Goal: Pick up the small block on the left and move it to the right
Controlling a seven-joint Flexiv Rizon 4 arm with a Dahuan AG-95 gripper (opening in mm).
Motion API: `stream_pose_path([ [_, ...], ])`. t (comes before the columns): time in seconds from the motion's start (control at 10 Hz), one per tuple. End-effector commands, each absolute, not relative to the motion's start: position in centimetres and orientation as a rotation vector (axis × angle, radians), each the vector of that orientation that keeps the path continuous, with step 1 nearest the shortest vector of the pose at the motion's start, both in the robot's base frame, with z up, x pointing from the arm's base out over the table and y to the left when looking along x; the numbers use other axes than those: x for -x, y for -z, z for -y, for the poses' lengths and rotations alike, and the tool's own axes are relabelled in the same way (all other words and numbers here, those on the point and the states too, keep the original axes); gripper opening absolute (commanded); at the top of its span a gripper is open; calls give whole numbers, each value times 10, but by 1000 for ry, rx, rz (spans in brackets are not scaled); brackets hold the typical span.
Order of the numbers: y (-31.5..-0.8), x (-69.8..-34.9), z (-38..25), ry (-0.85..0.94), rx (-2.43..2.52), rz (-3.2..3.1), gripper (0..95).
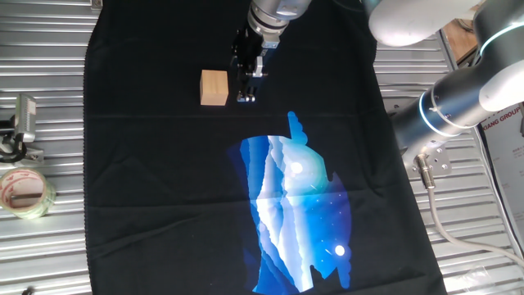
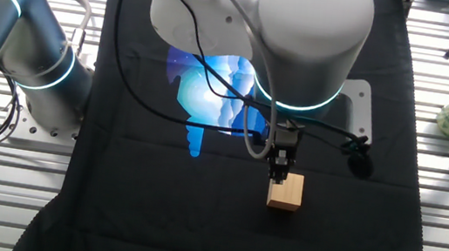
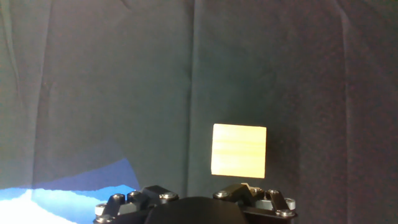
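Nearest the lens in the hand view is the dark underside of the end effector (image 3: pixel 198 208), mostly its bolted base showing, with the small block (image 3: pixel 239 150) just ahead of it and a little to one side on the black cloth (image 3: pixel 112 81). Its fingers are partly cut off by the frame there, and in both fixed views they read as a narrow dark cluster, but the jaws are fairly wide open. Nothing sits between them.

Reading one fixed view from left to right: a roll of clear tape (image 1: pixel 24 192) and a metal clip-like fixture (image 1: pixel 20 123) lie well off to the left of the end effector (image 1: pixel 248 92) on the ribbed metal bench (image 1: pixel 49 49), apart from the cloth. The tan wooden cube (image 1: pixel 214 88) rests flat on the cloth (image 1: pixel 147 180) just beside the fingers, on their left, apparently not touching. Lower and to the right of the end effector lies the blue printed picture (image 1: pixel 299 213) on the cloth.

Judging by this placement, the end effector stands well above the cloth and to one side of the block rather than over it, so a grasp would first call for a small sideways shift and a descent to straddle the cube. The cloth gives a soft, high-contrast bed.

No containers appear; the tape roll's hollow core holds nothing visible.
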State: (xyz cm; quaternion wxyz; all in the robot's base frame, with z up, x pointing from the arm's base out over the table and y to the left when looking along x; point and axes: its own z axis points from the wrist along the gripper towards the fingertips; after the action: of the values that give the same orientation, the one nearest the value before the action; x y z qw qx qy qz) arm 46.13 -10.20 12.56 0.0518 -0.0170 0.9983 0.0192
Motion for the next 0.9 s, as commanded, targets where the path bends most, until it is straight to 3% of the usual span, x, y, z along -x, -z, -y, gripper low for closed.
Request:
stream_pose_path([
  [0.1,-126,-461,102,-62,56,-3036,760],
  [0.9,-126,-461,102,-14,36,-3017,760],
])
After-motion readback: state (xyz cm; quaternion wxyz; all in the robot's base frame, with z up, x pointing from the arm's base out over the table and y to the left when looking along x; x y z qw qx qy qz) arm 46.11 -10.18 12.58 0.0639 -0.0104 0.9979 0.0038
